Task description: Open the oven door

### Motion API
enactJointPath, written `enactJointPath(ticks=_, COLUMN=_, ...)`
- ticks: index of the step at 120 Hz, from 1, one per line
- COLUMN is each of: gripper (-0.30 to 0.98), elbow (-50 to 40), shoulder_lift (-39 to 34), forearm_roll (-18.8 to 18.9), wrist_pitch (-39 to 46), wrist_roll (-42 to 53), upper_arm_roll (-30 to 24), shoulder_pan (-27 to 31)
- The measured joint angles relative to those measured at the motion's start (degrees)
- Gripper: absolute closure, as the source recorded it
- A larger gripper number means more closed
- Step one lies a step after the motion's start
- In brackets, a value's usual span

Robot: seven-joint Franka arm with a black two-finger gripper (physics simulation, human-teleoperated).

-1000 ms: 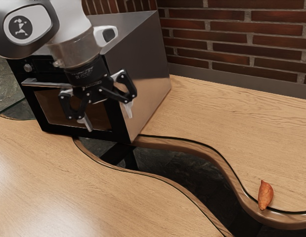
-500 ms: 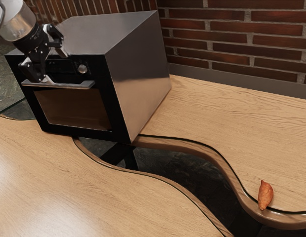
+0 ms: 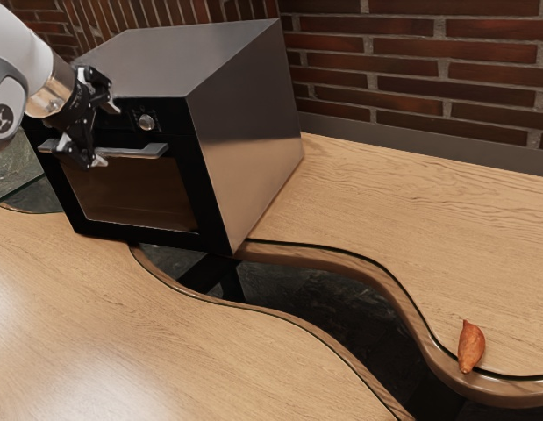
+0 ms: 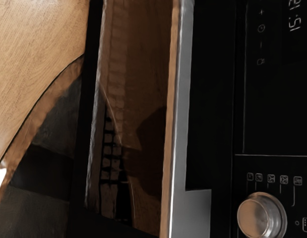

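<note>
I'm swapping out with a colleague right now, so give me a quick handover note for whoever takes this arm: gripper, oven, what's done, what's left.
Gripper: open, fingers spread, at the door handle, toward the end away from the knob; no grip on it.
Oven: on the table, door shut.
Done: the hand is up at the handle.
Left: get a hold or hook on the handle, then pull the door open.
Also there: an orange-brown vegetable near the table's curved edge, well away from the oven.
</note>
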Motion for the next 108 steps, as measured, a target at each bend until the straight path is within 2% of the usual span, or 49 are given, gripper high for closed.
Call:
enactJointPath(ticks=19, gripper=0.00, elbow=1.1, shoulder_lift=5.5, forearm_roll=-0.1, wrist_pitch=3.1, wrist_roll=-0.1, upper_arm_roll=-0.3, shoulder_pan=6.7)
enactJointPath(ticks=31, gripper=0.00, elbow=1.8, shoulder_lift=6.6, forearm_roll=-0.3, wrist_pitch=4.4, wrist_roll=0.2, upper_arm_roll=-0.2, shoulder_pan=8.7)
enactJointPath(ticks=108, gripper=0.00, elbow=-1.5, shoulder_lift=10.1, forearm_roll=-0.7, wrist_pitch=11.3, wrist_roll=6.0, upper_arm_roll=0.2, shoulder_pan=8.9)
